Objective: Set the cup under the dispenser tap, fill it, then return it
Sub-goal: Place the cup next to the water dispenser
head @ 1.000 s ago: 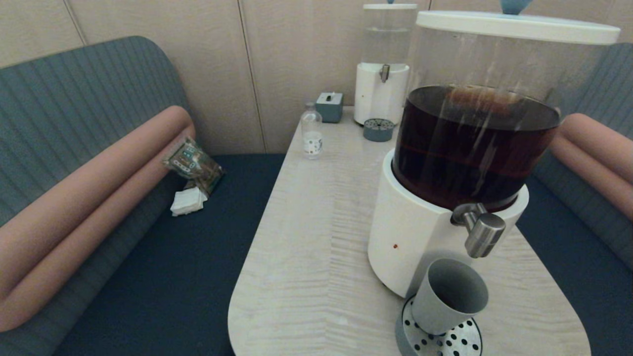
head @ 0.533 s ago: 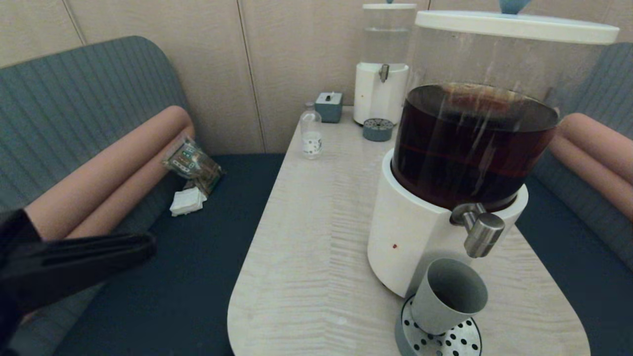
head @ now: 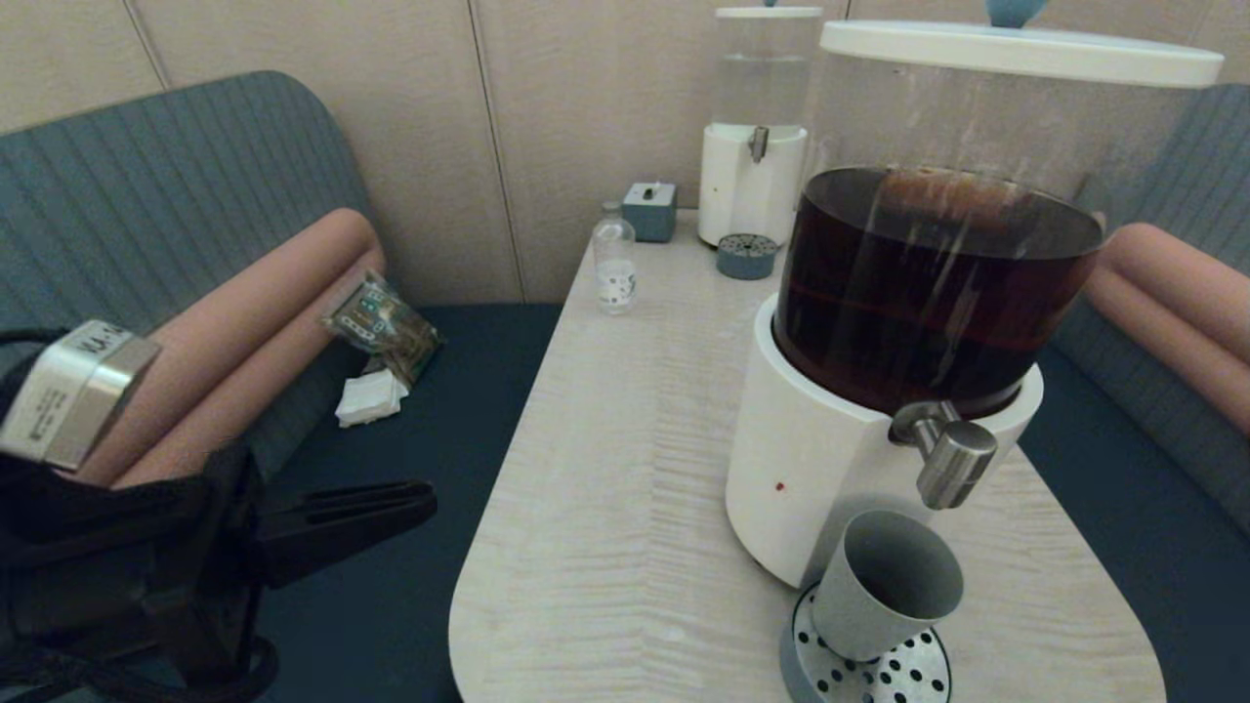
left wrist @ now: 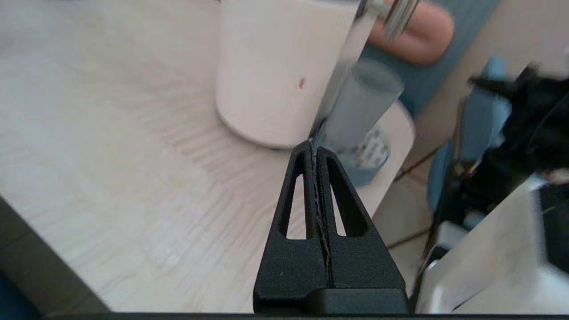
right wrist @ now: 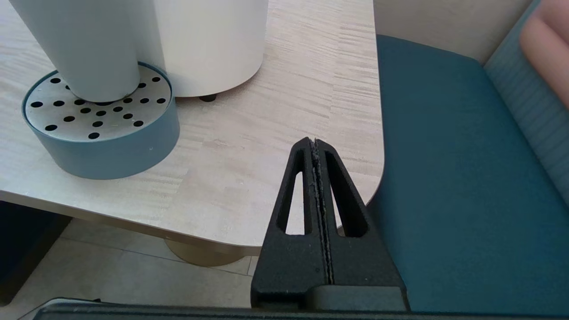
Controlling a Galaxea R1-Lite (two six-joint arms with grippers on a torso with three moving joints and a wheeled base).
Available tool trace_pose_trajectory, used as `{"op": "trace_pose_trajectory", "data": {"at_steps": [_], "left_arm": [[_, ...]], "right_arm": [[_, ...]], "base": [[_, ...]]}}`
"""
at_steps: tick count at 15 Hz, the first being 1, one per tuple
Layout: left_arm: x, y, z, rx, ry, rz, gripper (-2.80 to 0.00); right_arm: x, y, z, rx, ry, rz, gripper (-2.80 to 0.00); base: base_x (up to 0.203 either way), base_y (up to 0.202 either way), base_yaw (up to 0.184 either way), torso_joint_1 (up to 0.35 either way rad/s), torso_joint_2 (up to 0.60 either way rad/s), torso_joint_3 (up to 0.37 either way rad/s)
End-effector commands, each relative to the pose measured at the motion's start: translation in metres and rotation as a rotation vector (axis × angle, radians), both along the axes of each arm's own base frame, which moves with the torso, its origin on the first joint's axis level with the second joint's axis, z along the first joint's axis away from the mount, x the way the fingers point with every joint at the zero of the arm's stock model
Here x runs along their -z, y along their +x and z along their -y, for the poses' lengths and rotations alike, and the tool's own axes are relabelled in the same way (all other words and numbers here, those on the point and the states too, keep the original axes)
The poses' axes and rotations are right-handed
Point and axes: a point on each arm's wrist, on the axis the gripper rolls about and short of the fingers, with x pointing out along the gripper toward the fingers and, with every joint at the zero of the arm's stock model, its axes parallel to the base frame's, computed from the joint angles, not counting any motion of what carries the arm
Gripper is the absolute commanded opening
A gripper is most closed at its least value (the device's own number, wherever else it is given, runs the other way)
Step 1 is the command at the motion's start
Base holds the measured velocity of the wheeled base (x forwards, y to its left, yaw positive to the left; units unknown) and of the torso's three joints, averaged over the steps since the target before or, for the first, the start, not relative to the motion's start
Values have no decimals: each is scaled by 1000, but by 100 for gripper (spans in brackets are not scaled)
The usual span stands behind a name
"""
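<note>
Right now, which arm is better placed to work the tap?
Left, probably. The left claw, shut, is raised beside the table and its wrist view lines it up on the cup and the dispenser tap. The right claw, also shut, sits low by the table's near corner, pointing past the drip tray.

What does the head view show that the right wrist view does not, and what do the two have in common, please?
Only the head view shows the dispenser tap, the dark tank, the cup's open mouth, the small bottle, the far dispenser and the left pincer out over the bench seat. Only the right wrist view shows the right pincer, shut, near the table's near edge, and the floor beneath. Both show the cup standing on the perforated drip tray, the white base and the table.
</note>
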Motion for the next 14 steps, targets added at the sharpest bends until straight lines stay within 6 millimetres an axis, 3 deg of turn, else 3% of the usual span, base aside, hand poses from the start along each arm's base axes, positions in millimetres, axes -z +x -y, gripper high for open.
{"op": "trace_pose_trajectory", "data": {"at_steps": [1,7,11,12,14], "left_arm": [[17,12,3,10,30,-54,-280],[67,31,15,79,171,-5,-280],[69,33,23,122,182,13,-280],[69,33,23,122,182,17,0],[70,31,24,129,181,20,0]], "right_arm": [[3,0,0,-1,-1,-6,-280],[3,0,0,-2,-1,-6,-280],[3,1,0,-1,-1,-7,-280],[3,0,0,-1,-1,-6,-280],[3,0,0,-1,-1,-6,-280]], "base": [[0,0,0,0,0,0],[0,0,0,0,0,0],[0,0,0,0,0,0],[0,0,0,0,0,0],[0,0,0,0,0,0]]}}
